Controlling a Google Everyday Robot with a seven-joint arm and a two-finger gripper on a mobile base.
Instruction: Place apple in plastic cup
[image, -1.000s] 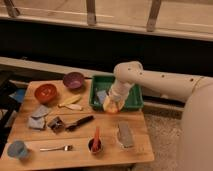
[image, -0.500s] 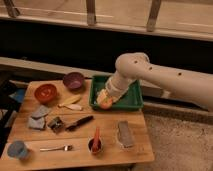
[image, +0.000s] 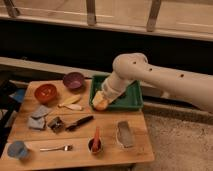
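My gripper (image: 102, 104), orange-red with a yellowish patch at the tip, is shut and empty. It hangs over the front left corner of the green tray (image: 131, 98), at the table's back right. My pale arm (image: 150, 75) reaches in from the right. The light-blue plastic cup (image: 17, 149) stands upright at the table's front left corner, far from the gripper.
On the wooden table (image: 107, 150) are an orange-red bowl (image: 45, 92), a purple bowl (image: 73, 80), pale pieces (image: 70, 103), grey cloths (image: 39, 117), a black-handled tool (image: 80, 122), a fork (image: 55, 148), a dark cup with an orange item (image: 95, 144) and a clear container (image: 124, 134).
The gripper has moved a little to the left and forward, from the middle of the green tray to its front left corner.
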